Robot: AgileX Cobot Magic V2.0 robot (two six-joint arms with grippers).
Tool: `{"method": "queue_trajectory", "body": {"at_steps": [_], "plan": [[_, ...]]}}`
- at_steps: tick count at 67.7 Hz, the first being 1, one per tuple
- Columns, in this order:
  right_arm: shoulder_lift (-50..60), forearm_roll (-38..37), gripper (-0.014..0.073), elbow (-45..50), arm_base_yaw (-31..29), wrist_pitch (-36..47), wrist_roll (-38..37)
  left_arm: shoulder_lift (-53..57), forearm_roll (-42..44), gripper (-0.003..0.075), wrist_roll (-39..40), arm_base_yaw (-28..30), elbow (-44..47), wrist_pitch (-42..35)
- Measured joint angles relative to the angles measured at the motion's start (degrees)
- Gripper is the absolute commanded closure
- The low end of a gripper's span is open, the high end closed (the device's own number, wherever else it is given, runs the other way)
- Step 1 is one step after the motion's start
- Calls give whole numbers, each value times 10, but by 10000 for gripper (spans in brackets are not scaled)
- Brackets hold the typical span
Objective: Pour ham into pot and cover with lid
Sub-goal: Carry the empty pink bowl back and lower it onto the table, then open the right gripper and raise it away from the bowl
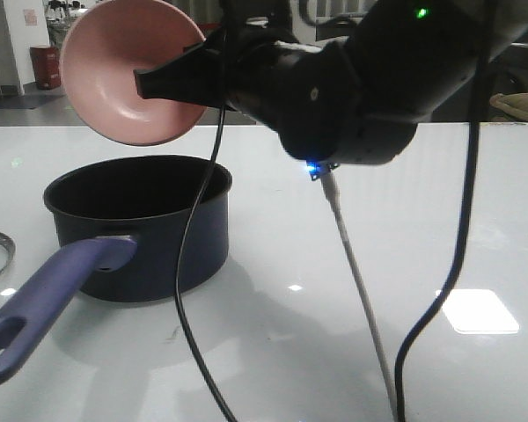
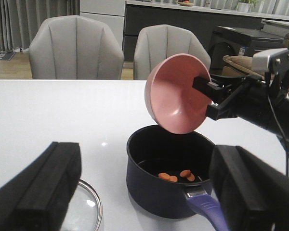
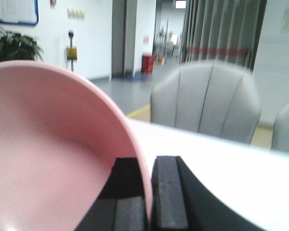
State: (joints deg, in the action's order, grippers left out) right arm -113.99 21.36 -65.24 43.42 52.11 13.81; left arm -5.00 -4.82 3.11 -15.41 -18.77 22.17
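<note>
My right gripper [image 1: 172,79] is shut on the rim of the pink bowl [image 1: 128,70] and holds it tipped on its side above the pot [image 1: 141,224]. The bowl's inside shows bare in the right wrist view [image 3: 48,154], with one finger on each side of the rim [image 3: 148,202]. In the left wrist view, several orange-pink ham chunks [image 2: 176,176] lie on the bottom of the navy pot [image 2: 154,187]. The pot's purple handle [image 1: 44,299] points toward the robot. The glass lid [image 2: 84,211] lies flat on the table left of the pot, its knob hidden. My left gripper [image 2: 144,190] is open and empty, above the lid and pot.
A black cable [image 1: 194,264] hangs in front of the pot, and a white cable [image 1: 356,281] and another black one [image 1: 440,299] cross the white table [image 1: 475,193] on the right. Two grey chairs [image 2: 74,45] stand behind the table's far edge.
</note>
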Motion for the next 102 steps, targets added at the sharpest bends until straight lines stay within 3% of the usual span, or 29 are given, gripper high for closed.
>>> {"method": "queue_trajectory", "body": {"at_steps": [19,26,45,65,86,91,102], "plan": [[148,17,446,0,-47,-346,-14,0,0,138,0,0,0,1],[201,17,446,0,-107,-482,2,0,0,138,0,0,0,1],[236,12,446,0,-257,-728,41,0,0,138,0,0,0,2],[182,9,443,0,-330,-797,42,0,0,138,0,0,0,3],[110,8,437,0,-337,-825,43,0,0,138,0,0,0,3],[103,8,385,0,-337,-820,43,0,0,138,0,0,0,3],[100,8,118,0,-337,-811,43,0,0,138,0,0,0,3]]}}
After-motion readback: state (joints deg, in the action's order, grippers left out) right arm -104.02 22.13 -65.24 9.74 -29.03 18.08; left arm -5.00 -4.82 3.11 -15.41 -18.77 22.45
